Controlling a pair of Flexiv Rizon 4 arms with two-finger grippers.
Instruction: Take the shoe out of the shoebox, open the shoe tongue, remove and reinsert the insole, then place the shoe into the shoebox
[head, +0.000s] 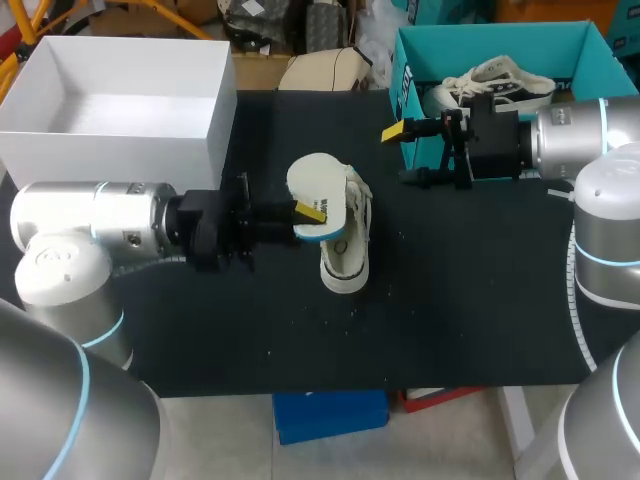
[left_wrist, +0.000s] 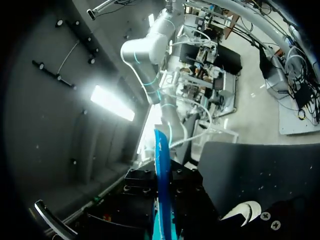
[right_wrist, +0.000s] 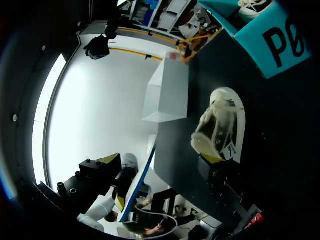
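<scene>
one insole (head: 318, 180) is gripped in my left tool (head: 308, 212), above the toe end of the sneaker (head: 345, 262), which lies on the desk (head: 450, 300) with its long axis pointing toward me. right tool (head: 400, 155) gapes empty, farther off, beside the teal shoebox (head: 495, 35).

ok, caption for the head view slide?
Left gripper holds the insole at the white shoe; right gripper hovers open beside the teal shoebox.
</scene>
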